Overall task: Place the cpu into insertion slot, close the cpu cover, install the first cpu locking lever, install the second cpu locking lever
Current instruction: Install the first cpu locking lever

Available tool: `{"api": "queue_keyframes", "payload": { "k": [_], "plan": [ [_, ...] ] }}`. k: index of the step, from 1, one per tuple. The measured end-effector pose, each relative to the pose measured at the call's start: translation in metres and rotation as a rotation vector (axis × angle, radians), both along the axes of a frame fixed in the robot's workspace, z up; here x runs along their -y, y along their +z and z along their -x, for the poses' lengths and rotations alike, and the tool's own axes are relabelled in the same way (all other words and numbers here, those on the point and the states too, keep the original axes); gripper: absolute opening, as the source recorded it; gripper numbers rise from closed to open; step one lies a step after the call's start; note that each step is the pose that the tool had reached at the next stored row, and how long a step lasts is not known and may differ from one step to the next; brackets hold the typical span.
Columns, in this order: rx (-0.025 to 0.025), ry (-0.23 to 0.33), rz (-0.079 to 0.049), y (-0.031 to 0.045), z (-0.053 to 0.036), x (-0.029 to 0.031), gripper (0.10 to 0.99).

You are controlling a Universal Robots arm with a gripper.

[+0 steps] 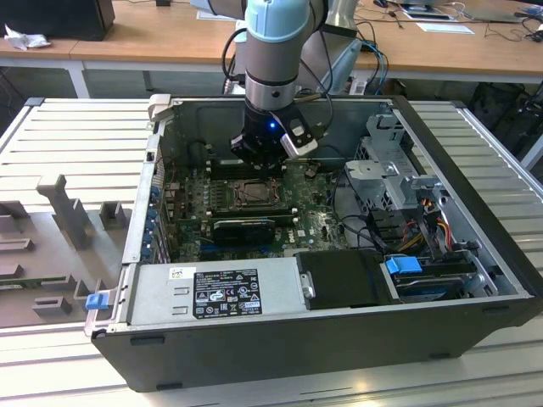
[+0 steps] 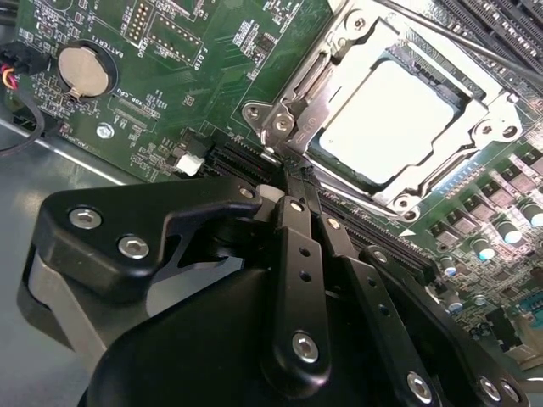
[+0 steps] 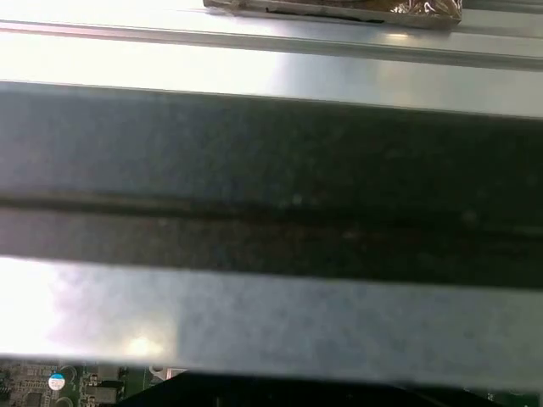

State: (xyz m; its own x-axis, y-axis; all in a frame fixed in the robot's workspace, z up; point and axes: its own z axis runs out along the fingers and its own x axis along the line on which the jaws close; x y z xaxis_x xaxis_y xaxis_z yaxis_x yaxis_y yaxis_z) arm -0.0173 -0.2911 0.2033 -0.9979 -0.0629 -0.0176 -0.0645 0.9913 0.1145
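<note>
The cpu (image 2: 397,119), a pale silver-grey square chip, sits in the insertion slot under the thin silver cpu cover (image 2: 335,64), so the hand (image 2: 297,174), fingers pressed together at the socket's lever corner, should push steadily.

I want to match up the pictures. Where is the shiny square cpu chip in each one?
Exterior view: the cpu sits mid-motherboard inside the open computer case, just below the gripper.
Second wrist view: the cpu lies in the insertion slot under the cpu cover, just past the closed gripper tips.
First wrist view: I can't spot it.
Shared landmark: the green motherboard.
</note>
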Motion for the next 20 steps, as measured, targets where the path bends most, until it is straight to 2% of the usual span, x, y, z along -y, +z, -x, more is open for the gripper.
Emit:
{"api": "queue_keyframes", "payload": {
  "k": [9,15,20],
  "plan": [
    [-0.0015,0.000,0.001,0.0014,-0.0001,0.0003,0.106],
    [-0.0015,0.000,0.018,-0.0005,-0.0008,0.0003,0.106],
    [-0.0018,0.000,0.022,-0.0022,-0.0013,0.0004,0.106]
  ]
}}
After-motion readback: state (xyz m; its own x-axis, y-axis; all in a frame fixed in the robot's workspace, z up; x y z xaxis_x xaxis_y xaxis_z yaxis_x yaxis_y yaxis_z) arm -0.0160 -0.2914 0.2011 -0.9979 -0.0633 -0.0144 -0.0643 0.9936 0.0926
